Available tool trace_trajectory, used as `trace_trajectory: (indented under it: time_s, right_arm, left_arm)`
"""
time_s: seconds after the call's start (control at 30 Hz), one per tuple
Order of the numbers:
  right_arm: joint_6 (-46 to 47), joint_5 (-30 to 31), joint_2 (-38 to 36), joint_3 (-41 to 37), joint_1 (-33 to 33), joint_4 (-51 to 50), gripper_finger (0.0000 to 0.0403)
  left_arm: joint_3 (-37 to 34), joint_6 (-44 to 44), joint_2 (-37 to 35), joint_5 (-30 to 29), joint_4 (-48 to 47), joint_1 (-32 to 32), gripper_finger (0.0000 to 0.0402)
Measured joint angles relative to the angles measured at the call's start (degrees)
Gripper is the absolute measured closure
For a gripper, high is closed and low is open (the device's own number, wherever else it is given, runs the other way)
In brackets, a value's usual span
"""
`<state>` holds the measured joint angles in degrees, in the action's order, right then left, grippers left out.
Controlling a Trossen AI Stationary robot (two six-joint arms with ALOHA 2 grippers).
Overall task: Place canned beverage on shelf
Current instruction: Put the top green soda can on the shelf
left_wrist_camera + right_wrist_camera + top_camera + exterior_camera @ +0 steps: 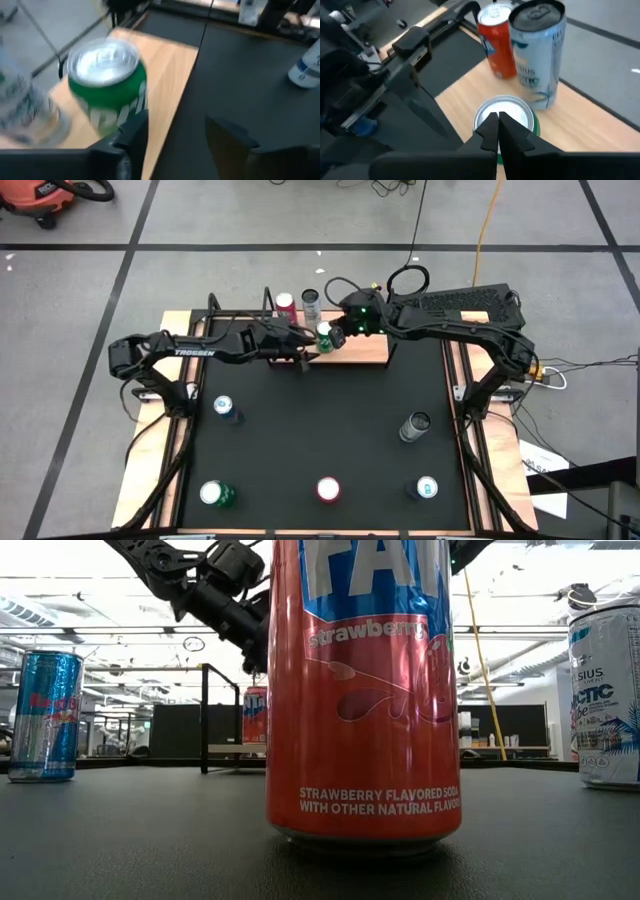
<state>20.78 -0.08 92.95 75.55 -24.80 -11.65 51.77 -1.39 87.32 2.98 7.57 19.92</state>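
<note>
The light wood shelf [360, 348] lies at the table's far edge. On it stand a red can [495, 42], a pale blue-white can [537, 55] and a green can [324, 335]. The green can also shows in the left wrist view [107, 87] and the right wrist view [505, 114]. My left gripper [177, 137] is open and empty, just to the left of the green can. My right gripper [498, 131] is shut and reaches in at a slant from the right, beside the green can's silver top. My right gripper's shut fingertips [490, 131] are at the right side of the green can's top [507, 110] near its rim, coming in at a slant. I cannot tell whether they touch it. The can stands upright on the shelf board.
Loose cans stand on the black tabletop: a blue one [224, 408], a grey one [415, 426], and along the near edge a green one [215, 494], a red one [328, 489] and a teal-white one [427, 488]. The red one fills the low view [365, 690].
</note>
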Motion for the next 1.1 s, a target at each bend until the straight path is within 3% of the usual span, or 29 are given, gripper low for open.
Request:
trace_trajectory:
  time_s: [0.2, 0.43, 1.1]
  right_arm:
    - [-0.3, -0.1, 1.9, 0.0, -0.4, 0.7, 0.0403]
    - [-0.1, -0.2, 3.6, 0.0, 0.1, 0.5, 0.0403]
    - [-2.5, 3.0, 3.4, 0.0, -0.5, -1.6, 0.0403]
  left_arm:
    - [0.2, 1.6, 2.2, 0.0, 5.3, 0.7, 0.0279]
    - [0.0, 1.8, 3.4, 0.2, 4.7, 1.1, 0.0314]
    - [0.0, 2.0, 3.0, -0.1, 5.3, 1.2, 0.032]
